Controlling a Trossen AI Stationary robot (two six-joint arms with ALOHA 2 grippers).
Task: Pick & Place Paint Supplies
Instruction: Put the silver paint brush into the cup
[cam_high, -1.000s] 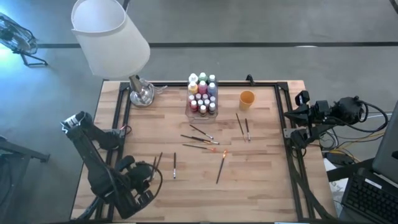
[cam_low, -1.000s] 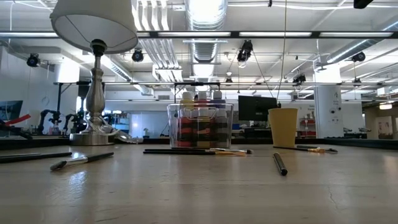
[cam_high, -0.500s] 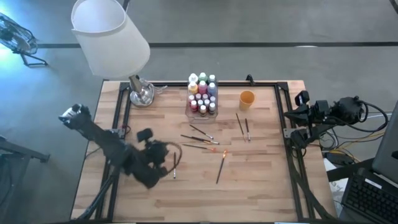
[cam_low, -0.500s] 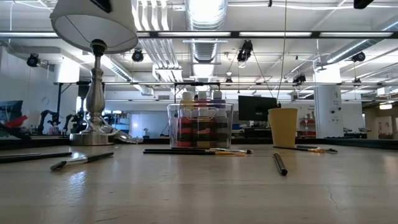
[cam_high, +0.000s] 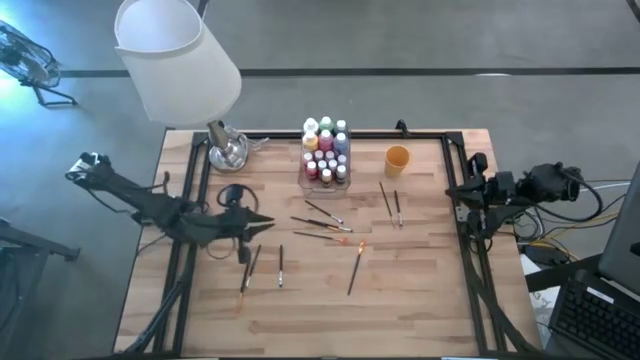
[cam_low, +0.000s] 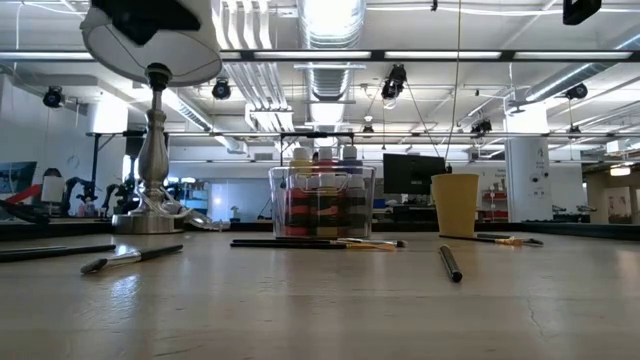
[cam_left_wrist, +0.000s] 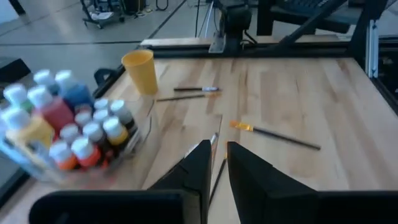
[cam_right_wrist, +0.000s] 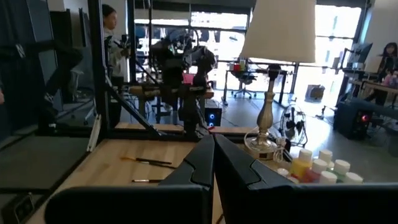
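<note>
Overhead, left end effector (cam_high: 268, 222) narrow and empty, fingertips blurred; right end effector (cam_right_wrist: 212, 144) closed at table edge.

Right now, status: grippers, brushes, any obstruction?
Left gripper over table's left half, holding nothing. Right gripper shut, moving slightly at right edge. Paintbrushes loose on the wood; paint bottles in clear box. Nothing blocking.

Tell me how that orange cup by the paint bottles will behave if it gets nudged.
The orange cup stands upright and alone on the table, taller than it is wide, so a push near the rim would probably tip it. It looks thin-walled and seems empty, so likely light, sliding easily. On its side, its tapered shape would probably roll in a curve.
</note>
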